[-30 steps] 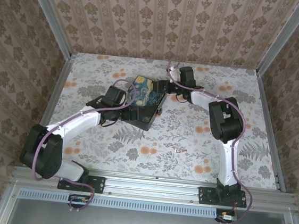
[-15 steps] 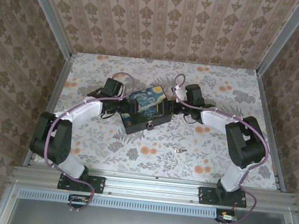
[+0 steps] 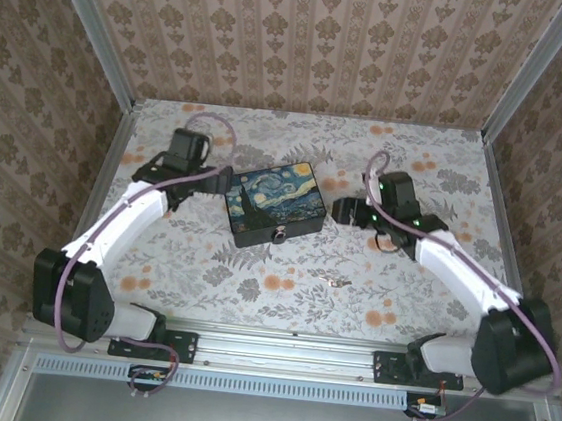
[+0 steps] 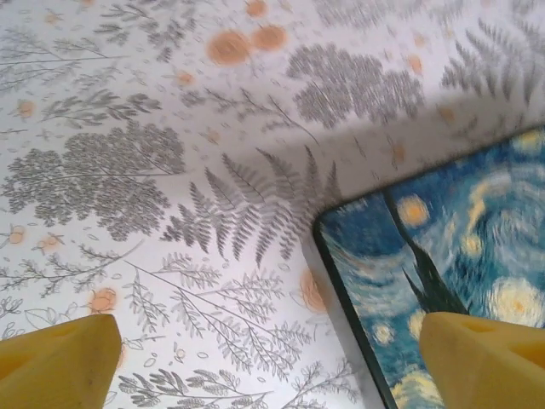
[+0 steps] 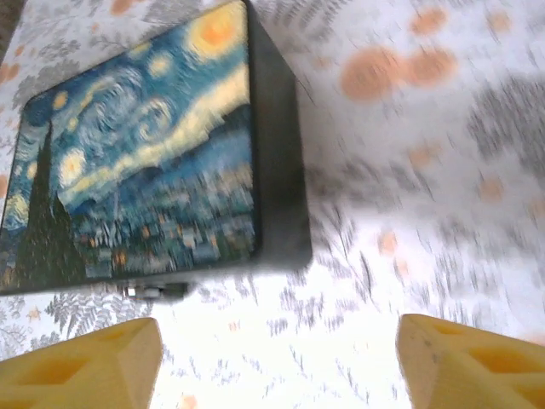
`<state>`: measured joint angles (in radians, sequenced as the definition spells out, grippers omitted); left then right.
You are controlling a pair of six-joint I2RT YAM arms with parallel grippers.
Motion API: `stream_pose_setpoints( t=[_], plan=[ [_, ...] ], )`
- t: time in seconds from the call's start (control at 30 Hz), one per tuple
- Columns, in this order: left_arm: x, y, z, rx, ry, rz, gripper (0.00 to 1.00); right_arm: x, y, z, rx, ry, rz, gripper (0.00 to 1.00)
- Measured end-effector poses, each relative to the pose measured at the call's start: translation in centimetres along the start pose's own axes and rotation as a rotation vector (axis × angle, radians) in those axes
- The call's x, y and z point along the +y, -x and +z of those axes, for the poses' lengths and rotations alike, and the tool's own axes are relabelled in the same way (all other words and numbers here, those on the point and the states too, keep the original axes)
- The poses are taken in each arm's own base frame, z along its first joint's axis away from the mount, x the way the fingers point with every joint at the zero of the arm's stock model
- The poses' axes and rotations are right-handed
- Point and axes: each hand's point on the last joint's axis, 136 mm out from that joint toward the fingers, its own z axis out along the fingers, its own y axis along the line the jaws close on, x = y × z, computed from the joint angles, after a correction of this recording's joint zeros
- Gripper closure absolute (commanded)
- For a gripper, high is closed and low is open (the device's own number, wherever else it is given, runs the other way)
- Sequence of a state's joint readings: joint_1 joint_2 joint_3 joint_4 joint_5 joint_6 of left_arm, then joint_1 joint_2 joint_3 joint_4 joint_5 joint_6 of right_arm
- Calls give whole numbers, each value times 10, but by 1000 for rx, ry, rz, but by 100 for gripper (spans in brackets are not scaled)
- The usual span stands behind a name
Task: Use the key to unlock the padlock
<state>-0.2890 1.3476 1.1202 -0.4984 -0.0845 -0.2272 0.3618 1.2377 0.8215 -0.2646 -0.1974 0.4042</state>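
Centre frame, left gripper (image 3: 220, 177) and right gripper (image 3: 344, 210) flank the Starry Night box (image 3: 274, 203), both released; key (image 3: 334, 279) lies below

Both arms stretch forward, elbows bent outward.
Facing each other, the left gripper (image 3: 222, 177) and right gripper (image 3: 344, 210) have jaws spread wide.

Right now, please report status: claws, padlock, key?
Left claw open, right claw open, both empty. Padlock on box front. Key on table, nothing blocking it.
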Motion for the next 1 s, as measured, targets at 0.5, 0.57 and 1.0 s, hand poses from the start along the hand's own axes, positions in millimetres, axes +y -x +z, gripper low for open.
stream_pose_setpoints(
  t=[0.5, 0.57, 1.0],
  plan=[
    [-121, -132, -43, 256, -277, 155, 0, -5, -116, 3, 228, 51, -39, 63],
    [-124, -155, -46, 300, -279, 153, 0, -5, -119, 9, 248, 55, -57, 63],
    [-155, -195, -56, 366, -335, 119, 0, -1, -141, 36, 348, 93, -102, 65]
  ],
)
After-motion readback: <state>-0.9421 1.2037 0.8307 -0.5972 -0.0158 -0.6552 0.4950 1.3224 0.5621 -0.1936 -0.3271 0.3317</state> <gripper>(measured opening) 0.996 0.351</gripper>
